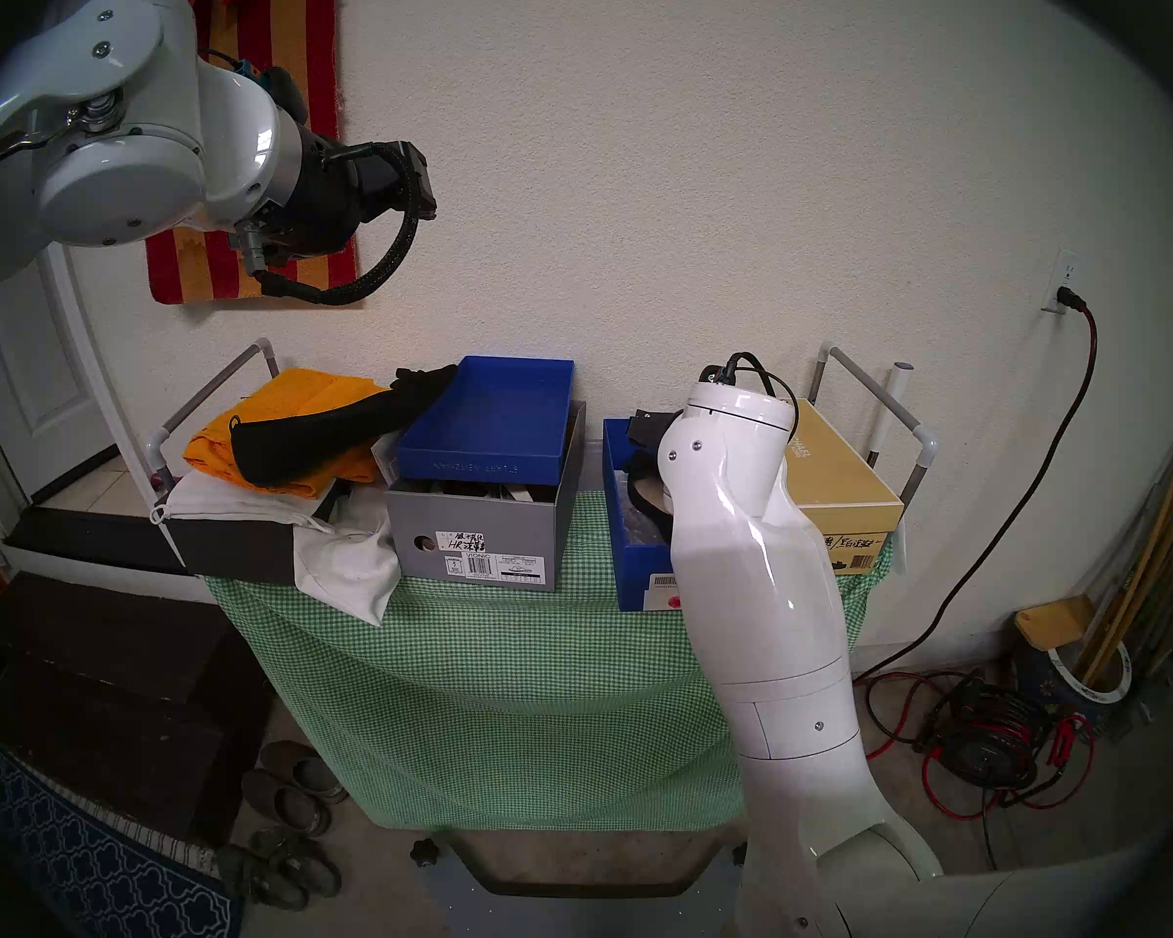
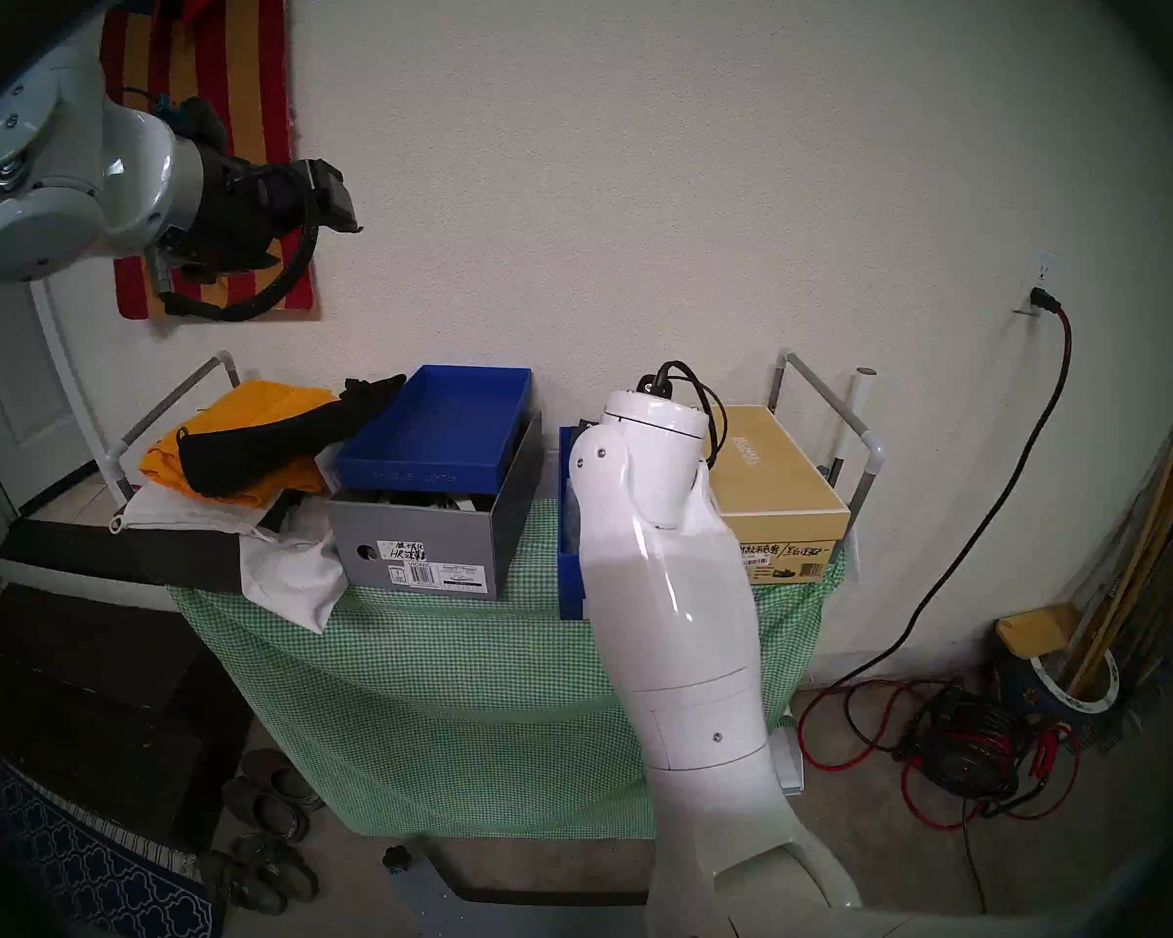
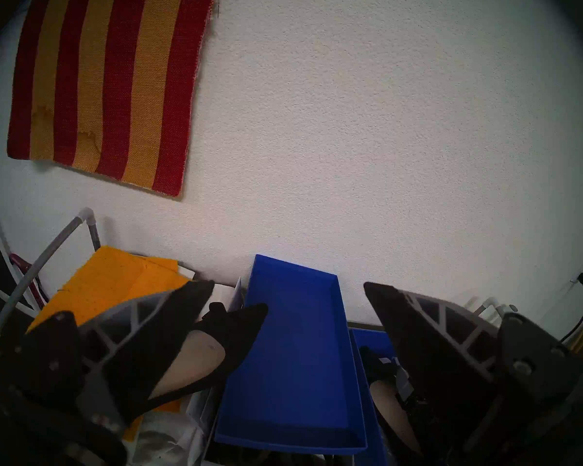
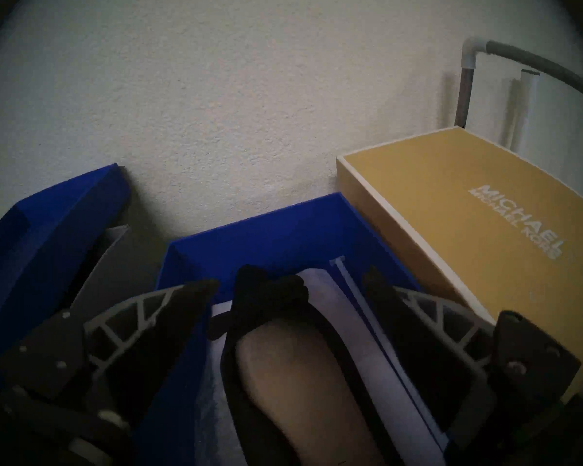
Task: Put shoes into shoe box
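Right now the blue shoe box (image 1: 628, 510) stands open on the green checked tablecloth (image 1: 502, 645), and everything else can be placed from it. Inside the box lies one black flat (image 4: 283, 354), beige insole up, its small bow toward the wall, resting on white paper. The right gripper (image 4: 290, 288) hangs just over that shoe with its fingers spread wide, one on each side of it — gripping nothing. From the head views the right arm (image 1: 726, 510) covers most of the box front, though a white label with a pink-red sticker shows at the lower edge.

Just right of the box, touching or nearly so, sits the gold-tan box (image 1: 841, 483) with its lid on. To the left of the shoe box stands the grey box (image 1: 482, 530), and the blue lid (image 1: 496, 422) lies upside down on top of it, tilted. Further left again, the other black flat (image 1: 313, 436) rests on an orange cloth (image 1: 279, 429), its toe touching or just beside the lid. A white cloth bag (image 1: 340, 551) lies in front of the orange cloth.

The left gripper (image 3: 288, 292) is raised well above and to the left of the shoe box — its fingers are apart and hold nothing.
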You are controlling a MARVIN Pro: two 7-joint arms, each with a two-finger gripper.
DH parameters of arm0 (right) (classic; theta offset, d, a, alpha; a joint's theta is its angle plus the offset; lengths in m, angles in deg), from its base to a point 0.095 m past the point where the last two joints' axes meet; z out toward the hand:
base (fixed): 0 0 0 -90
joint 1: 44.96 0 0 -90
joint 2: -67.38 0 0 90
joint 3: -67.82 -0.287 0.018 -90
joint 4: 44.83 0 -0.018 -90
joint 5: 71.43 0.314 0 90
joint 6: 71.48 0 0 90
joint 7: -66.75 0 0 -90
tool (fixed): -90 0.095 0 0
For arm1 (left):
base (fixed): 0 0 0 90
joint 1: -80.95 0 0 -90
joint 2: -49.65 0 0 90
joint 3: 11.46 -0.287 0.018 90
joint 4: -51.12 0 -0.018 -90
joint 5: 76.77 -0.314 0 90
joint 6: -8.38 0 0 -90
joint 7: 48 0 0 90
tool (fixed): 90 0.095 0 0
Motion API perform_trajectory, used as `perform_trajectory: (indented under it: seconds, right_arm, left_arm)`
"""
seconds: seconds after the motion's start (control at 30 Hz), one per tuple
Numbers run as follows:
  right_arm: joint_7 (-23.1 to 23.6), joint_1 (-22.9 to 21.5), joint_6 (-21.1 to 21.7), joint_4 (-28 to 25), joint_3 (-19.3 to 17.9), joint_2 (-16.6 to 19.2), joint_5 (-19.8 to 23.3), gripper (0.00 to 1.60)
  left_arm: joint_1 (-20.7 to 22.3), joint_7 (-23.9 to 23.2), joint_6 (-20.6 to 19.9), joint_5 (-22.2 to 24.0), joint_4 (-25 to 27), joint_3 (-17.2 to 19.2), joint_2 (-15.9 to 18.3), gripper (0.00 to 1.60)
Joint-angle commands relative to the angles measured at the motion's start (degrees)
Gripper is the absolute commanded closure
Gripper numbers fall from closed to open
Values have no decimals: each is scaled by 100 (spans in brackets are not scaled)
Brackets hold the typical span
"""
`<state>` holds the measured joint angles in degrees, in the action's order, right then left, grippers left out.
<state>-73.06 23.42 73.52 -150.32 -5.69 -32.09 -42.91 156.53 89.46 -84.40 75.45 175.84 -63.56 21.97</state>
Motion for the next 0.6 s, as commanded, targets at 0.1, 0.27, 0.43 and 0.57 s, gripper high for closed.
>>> perform_trajectory:
  seconds: [0.1,0.27,0.43,0.57]
  right_arm:
    - [-732,80,-804,-326,936,113,-952,0]
    - [-696,38,-1372,-208,1216,307,-1612,0]
    - [-609,-116,-1730,-84,1302,574,-2006,0]
    - [-571,-279,-2255,109,1375,914,-2461,0]
  left_arm:
    - [-15,19,21,26,-15,1,-22,0]
    - [-14,21,24,29,-15,0,-25,0]
    - [-13,21,26,33,-16,-2,-28,0]
    - [-11,21,28,38,-17,-4,-31,0]
